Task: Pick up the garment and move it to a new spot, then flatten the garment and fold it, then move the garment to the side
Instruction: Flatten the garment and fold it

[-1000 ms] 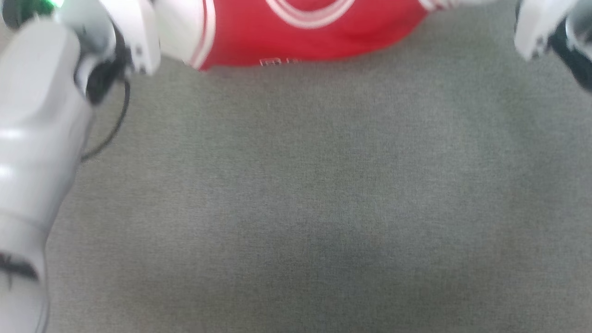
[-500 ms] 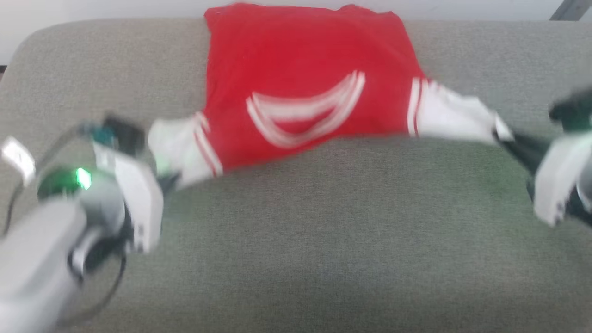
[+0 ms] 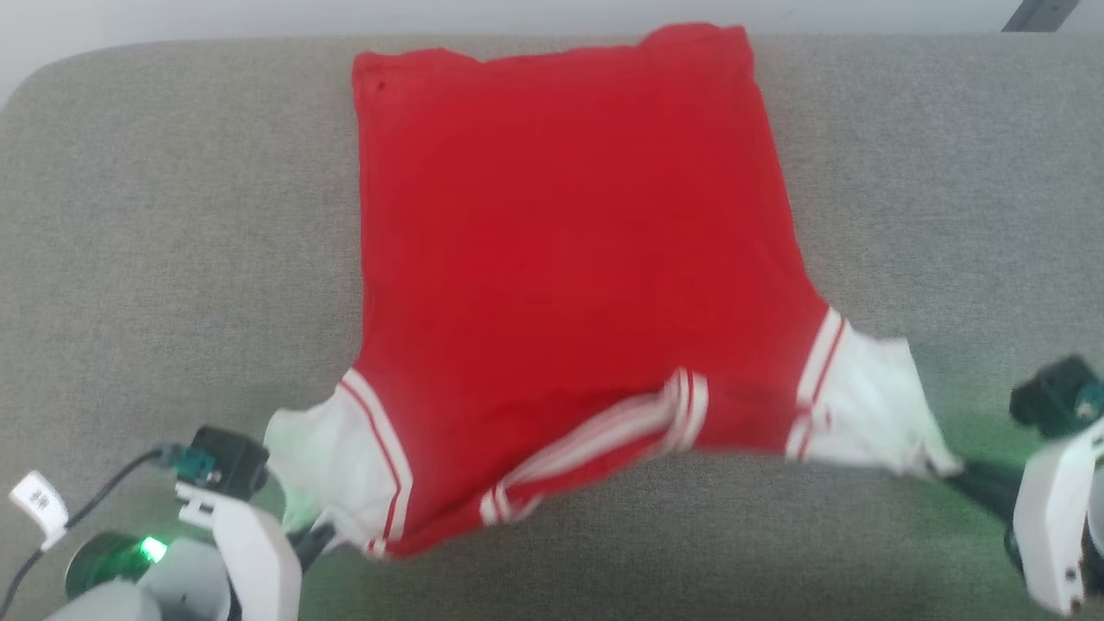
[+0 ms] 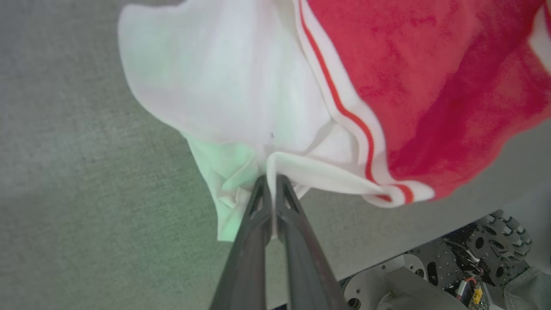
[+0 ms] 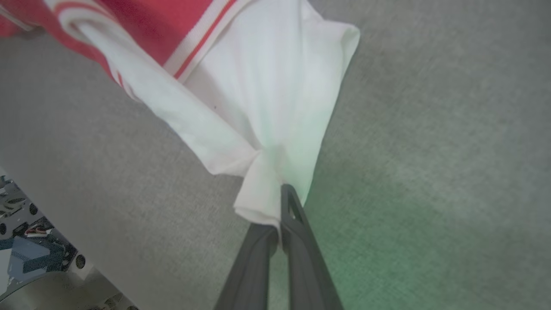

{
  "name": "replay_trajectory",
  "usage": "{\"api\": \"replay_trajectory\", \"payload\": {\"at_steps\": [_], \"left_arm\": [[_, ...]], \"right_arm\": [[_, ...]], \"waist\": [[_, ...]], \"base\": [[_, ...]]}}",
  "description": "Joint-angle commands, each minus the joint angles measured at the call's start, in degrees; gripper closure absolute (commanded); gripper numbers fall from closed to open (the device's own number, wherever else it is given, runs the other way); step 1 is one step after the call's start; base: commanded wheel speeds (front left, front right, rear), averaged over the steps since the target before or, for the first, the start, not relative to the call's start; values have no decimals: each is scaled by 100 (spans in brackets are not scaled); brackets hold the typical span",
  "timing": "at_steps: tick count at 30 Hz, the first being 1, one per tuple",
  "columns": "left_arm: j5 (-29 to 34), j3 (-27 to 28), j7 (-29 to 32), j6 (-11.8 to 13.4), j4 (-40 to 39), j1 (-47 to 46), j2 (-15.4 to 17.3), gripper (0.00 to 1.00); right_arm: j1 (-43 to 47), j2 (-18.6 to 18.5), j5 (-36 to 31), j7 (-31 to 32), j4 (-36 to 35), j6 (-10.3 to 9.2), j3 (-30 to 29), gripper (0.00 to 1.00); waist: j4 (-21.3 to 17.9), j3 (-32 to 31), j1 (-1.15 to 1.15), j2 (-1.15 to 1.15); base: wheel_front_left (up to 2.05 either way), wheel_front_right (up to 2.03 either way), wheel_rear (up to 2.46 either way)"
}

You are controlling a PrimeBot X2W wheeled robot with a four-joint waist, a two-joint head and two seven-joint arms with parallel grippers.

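The garment (image 3: 569, 241) lies on the cushion (image 3: 172, 216), hem seemingly farthest, left gripper (image 4: 270, 183) and right gripper (image 5: 282, 202) flanking its near sleeves.

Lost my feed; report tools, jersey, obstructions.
Left tool, right tool shut on red jersey sleeves. Cloth stretched over grey cushion. Nothing blocking.

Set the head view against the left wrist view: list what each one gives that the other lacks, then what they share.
Head view: the whole red jersey T-shirt spread plain side up on the grey cushion, its striped collar, its right sleeve, and the right gripper shut on that sleeve's tip.
Left wrist view: a close look at the two dark fingers pinched shut on a fold of sleeve fabric, and the robot's perforated base past the cushion's edge.
Both: the left gripper at the white left sleeve, the red-and-white trim, the cushion.
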Motion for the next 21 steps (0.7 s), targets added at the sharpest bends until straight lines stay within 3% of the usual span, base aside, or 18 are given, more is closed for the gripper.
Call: {"api": "replay_trajectory", "payload": {"at_steps": [1,6,8,16,17,20,21], "left_arm": [[-67,-11,-6,59,-19,121,45,100],[-85,-51,1,304,-34,423,199,100],[-132,-40,-113,358,6,536,107,100],[-6,-155,-300,285,244,388,-288,100],[-30,-144,-303,281,264,360,-353,100],[38,-143,-368,266,317,266,-443,100],[15,-125,-380,276,325,249,-474,100]], "right_arm": [[155,-35,93,91,-47,-10,17,100],[585,-161,279,346,-196,-10,-51,100],[759,-96,211,301,-101,-12,-164,100],[874,565,-332,311,554,-36,-361,100],[854,654,-436,290,634,-40,-378,95],[859,899,-608,309,842,-54,-512,43],[864,942,-660,339,842,-54,-554,1]], "waist": [[-3,5,0,0],[-13,61,0,0],[-17,124,0,0],[-26,227,0,0],[-29,228,0,0],[-40,230,0,0],[-40,230,0,0]], "base": [[0,0,0],[0,0,0],[0,0,0],[0,0,0],[0,0,0],[0,0,0],[0,0,0]]}}
